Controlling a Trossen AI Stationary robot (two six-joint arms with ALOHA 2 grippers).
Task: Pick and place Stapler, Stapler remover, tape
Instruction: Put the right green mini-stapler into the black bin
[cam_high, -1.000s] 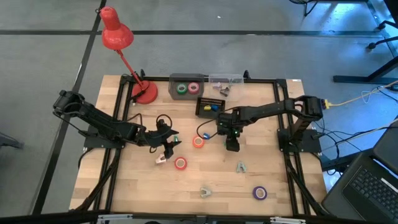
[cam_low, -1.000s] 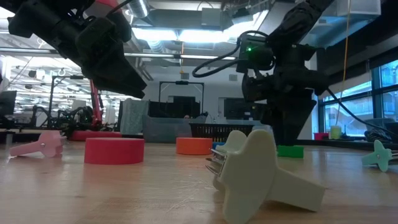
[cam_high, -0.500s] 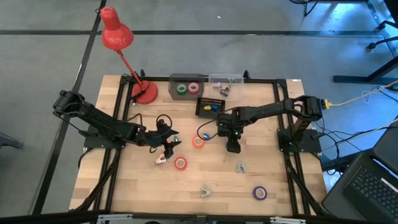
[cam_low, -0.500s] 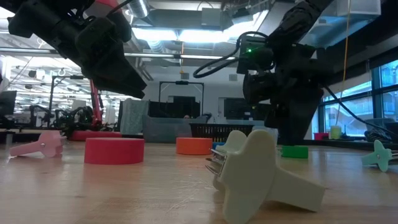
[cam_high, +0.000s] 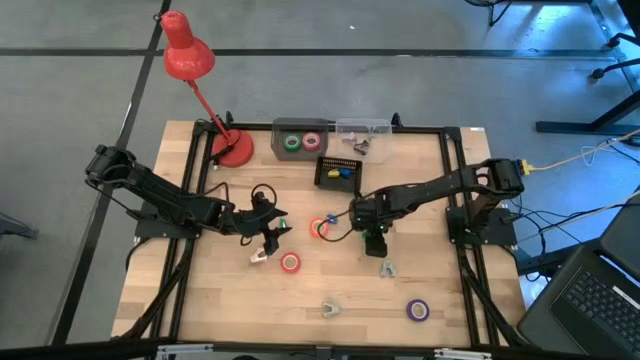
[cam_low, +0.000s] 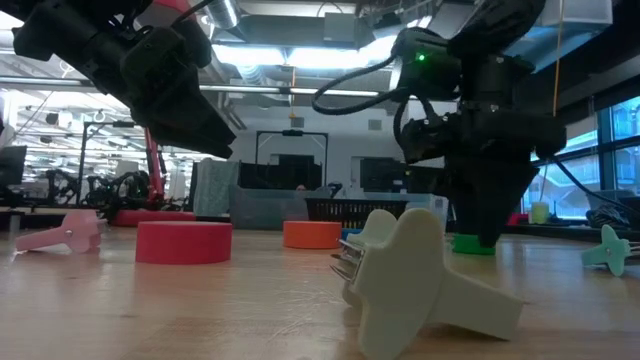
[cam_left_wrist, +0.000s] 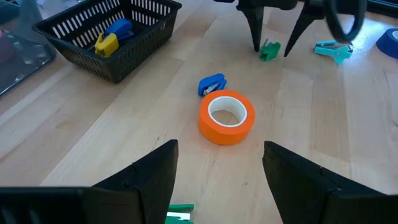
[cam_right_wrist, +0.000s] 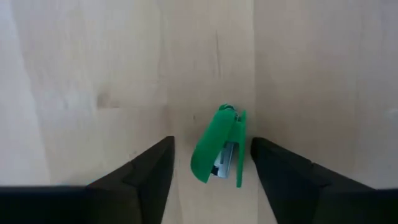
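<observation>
- Nearest the table's front edge lie a pale stapler remover and a purple tape roll, well apart from both arms; in the low view that remover fills the foreground, tipped on its side.
- Farther in, a red-pink tape roll sits on the wood, with a pink stapler remover just beside it and a teal stapler remover off toward the right side.
- Mid-table, the right gripper points straight down, its arm stretched low across from the right base; its fingers stand spread on either side of a small green stapler, gripping nothing (contact with the stapler cannot be judged).
- Left gripper hangs above the board at the end of a bent arm, fingers wide apart and empty, facing an orange tape roll with a blue stapler just behind it.
- Beyond these, a black wire basket holds blue and yellow pieces.
- At the far edge, a grey tray holds a green and a red-pink roll.
</observation>
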